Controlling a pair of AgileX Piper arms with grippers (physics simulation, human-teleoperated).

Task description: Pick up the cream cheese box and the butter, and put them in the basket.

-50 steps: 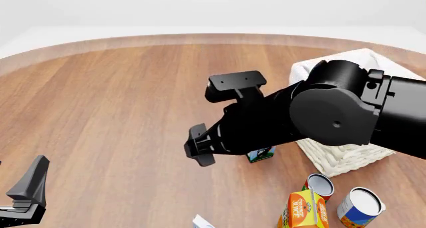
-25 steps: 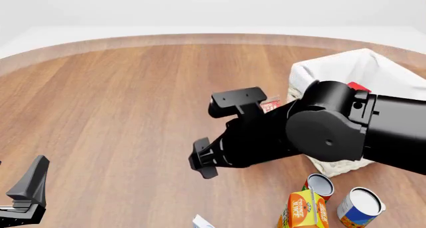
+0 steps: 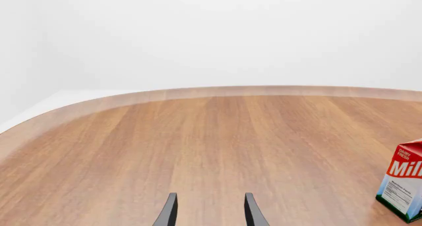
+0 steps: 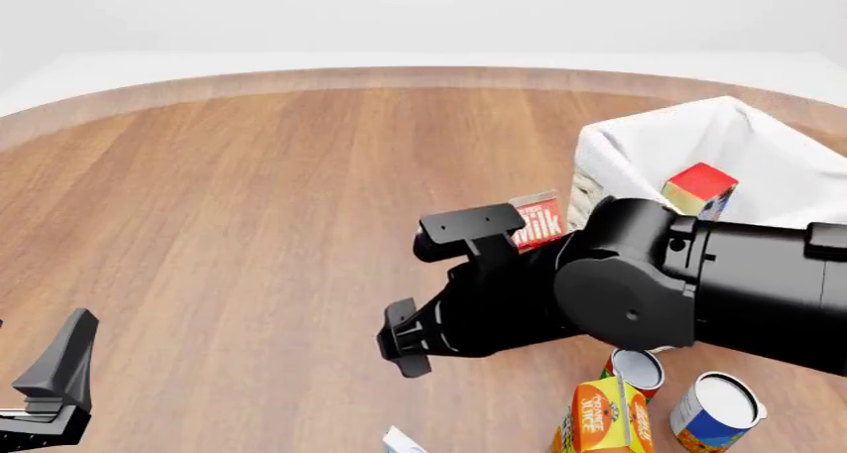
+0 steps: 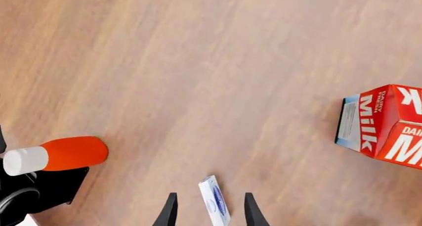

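— Right end effector (image 4: 404, 336) first: how does it stand?

— Its two fingers are spread, with nothing gripped. I have it over the middle of the desk (image 4: 238, 195), pointing down at the wood. In its wrist view the cream cheese box (image 5: 214, 202) lies flat on the desk, in line with the gap between the fingers and apart from them.

— Can you see that box from the front?

— Only a white corner (image 4: 401, 439) at the near edge, just near of the right end effector.

— And the basket (image 4: 741, 136)?

— It sits at the far right, white cloth lining folded over the wicker rim. One carton is inside it, red on top and orange-yellow on the side, tilted against the lining. I take it for the butter (image 4: 699, 189), though I cannot read its lettering. My arm hides the near part of the basket, so I cannot tell what else is in there.

— What stands outside it?

— A milk carton (image 4: 538, 221) is upright just left of the basket. Near right, an orange juice carton (image 4: 602, 418) and two open cans (image 4: 638, 366) (image 4: 717, 408) stand close together.

— The left end effector (image 4: 54, 384)?

— Near left corner, well apart from everything. Its wrist view shows both fingers (image 3: 170, 210) parted over bare wood, holding nothing.
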